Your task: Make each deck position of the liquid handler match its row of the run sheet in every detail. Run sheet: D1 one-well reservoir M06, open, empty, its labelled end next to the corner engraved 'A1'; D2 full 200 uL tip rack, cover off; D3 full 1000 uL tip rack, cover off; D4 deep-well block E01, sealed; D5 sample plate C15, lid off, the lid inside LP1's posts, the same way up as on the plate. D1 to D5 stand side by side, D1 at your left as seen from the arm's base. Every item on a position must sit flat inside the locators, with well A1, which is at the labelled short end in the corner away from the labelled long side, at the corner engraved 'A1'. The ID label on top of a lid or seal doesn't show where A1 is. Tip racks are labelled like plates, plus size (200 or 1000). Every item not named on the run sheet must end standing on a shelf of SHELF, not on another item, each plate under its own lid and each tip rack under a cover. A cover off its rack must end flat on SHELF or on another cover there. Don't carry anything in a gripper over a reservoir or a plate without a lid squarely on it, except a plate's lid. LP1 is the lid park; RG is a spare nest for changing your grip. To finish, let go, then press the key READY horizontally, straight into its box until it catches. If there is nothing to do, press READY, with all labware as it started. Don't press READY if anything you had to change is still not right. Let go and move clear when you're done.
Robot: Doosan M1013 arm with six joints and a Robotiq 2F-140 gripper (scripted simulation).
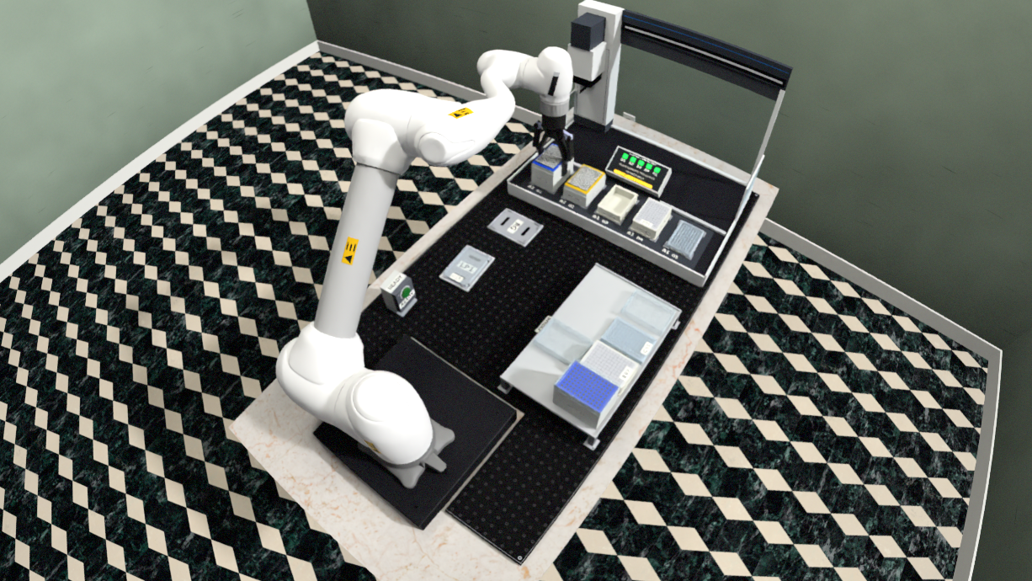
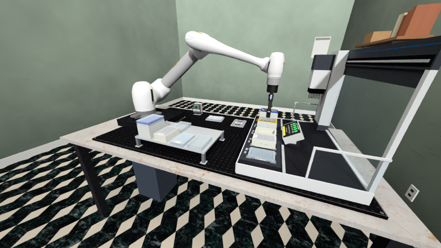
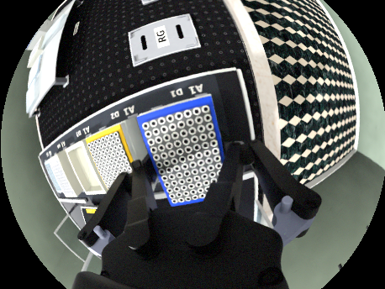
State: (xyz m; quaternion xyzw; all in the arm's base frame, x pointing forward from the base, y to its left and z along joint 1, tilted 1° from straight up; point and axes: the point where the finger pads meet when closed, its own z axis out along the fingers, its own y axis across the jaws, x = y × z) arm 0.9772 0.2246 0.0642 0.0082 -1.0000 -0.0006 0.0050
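Note:
My gripper (image 1: pixel 554 149) (image 2: pixel 269 111) (image 3: pixel 188 145) is open around the blue-rimmed tip rack (image 1: pixel 547 168) (image 2: pixel 267 114) (image 3: pixel 181 154), one finger on each long side. The rack has no cover, shows a full grid of tips, and is at D1, the deck's left end. To its right along the deck stand a yellow-rimmed tip rack (image 1: pixel 584 183) (image 2: pixel 267 123) (image 3: pixel 107 152) at D2, an open cream reservoir (image 1: pixel 615 204) (image 2: pixel 264 131) at D3, a sealed deep-well block (image 1: pixel 651 216) (image 2: pixel 263 141) at D4 and a clear sample plate (image 1: pixel 684 237) (image 2: pixel 261 154) at D5.
The RG nest (image 1: pixel 513 226) (image 3: pixel 162 39), the LP1 lid park (image 1: pixel 466 268) and the READY key box (image 1: pixel 399 292) (image 2: pixel 196 109) sit on the black board. SHELF (image 1: pixel 577 310) (image 2: pixel 212 133) carries a blue-covered rack (image 1: pixel 586 386) (image 2: pixel 149 124), a plate and clear covers. The liquid handler's gantry and status panel (image 1: pixel 638 169) stand behind the deck.

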